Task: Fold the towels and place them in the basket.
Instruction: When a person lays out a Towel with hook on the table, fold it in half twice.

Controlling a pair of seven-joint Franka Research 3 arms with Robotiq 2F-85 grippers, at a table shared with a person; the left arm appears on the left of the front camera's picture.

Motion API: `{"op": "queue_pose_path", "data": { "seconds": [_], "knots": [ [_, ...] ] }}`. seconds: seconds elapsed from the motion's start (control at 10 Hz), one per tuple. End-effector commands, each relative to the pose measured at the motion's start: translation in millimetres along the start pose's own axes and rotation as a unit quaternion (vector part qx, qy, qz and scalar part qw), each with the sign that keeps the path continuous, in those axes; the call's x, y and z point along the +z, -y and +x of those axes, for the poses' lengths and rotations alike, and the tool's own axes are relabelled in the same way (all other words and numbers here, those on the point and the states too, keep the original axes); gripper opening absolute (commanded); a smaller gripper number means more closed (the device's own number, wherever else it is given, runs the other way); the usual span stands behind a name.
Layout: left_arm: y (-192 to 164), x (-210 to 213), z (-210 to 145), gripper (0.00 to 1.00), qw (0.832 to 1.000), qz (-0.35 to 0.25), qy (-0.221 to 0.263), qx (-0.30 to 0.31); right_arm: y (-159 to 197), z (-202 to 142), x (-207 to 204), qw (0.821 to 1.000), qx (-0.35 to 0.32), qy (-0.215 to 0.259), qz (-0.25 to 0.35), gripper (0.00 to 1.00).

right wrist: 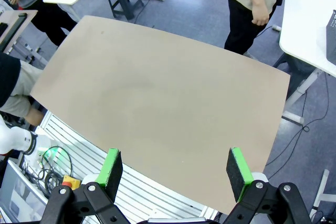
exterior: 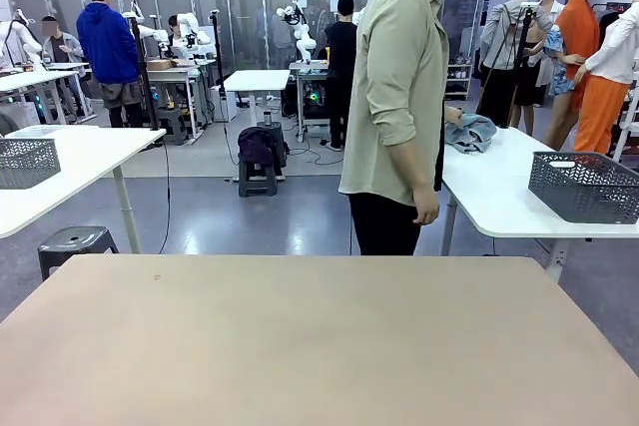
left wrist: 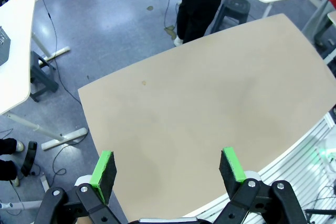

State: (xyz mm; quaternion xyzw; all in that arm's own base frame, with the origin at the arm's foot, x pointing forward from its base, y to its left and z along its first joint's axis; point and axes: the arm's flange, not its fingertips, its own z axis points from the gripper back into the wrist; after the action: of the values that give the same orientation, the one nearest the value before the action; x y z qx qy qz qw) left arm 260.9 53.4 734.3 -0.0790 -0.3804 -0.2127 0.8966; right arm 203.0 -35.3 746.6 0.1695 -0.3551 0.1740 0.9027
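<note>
Both left claw and right claw gape wide, empty, over the table; the basket lies lengthwise left-right

My counter is plain beige. The basket is dark grey with a lattice pattern, the towel grey-blue, the person's shirt pale olive, the trousers black.

The left gripper, fingers spread wide, hangs above the tan table.
</note>
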Motion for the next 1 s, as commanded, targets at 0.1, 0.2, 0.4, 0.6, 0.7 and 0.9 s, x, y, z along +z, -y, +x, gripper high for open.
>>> {"op": "queue_pose_path", "data": {
  "seconds": [0.1,0.2,0.4,0.6,0.7,0.9],
  "knots": [
    [0.4,0.2,0.3,1.0,1.0,-0.002,0.002,0.001,-0.6,-0.1,0.8,1.0,-0.001,0.001,-0.002,1.0],
    [0.4,0.2,0.3,1.0,1.0,-0.002,0.002,0.001,-0.6,-0.1,0.8,1.0,-0.001,0.001,-0.002,1.0],
    [0.4,0.2,0.3,1.0,1.0,-0.002,0.002,0.001,-0.6,-0.1,0.8,1.0,-0.001,0.001,-0.002,1.0],
    [0.4,0.2,0.3,1.0,1.0,-0.002,0.002,0.001,-0.6,-0.1,0.8,1.0,-0.001,0.001,-0.002,1.0],
    [0.4,0.2,0.3,1.0,1.0,-0.002,0.002,0.001,-0.6,-0.1,0.8,1.0,-0.001,0.001,-0.002,1.0],
    [0.4,0.2,0.3,1.0,1.0,-0.002,0.002,0.001,-0.6,-0.1,0.8,1.0,-0.001,0.001,-0.002,1.0]
  ]
}}
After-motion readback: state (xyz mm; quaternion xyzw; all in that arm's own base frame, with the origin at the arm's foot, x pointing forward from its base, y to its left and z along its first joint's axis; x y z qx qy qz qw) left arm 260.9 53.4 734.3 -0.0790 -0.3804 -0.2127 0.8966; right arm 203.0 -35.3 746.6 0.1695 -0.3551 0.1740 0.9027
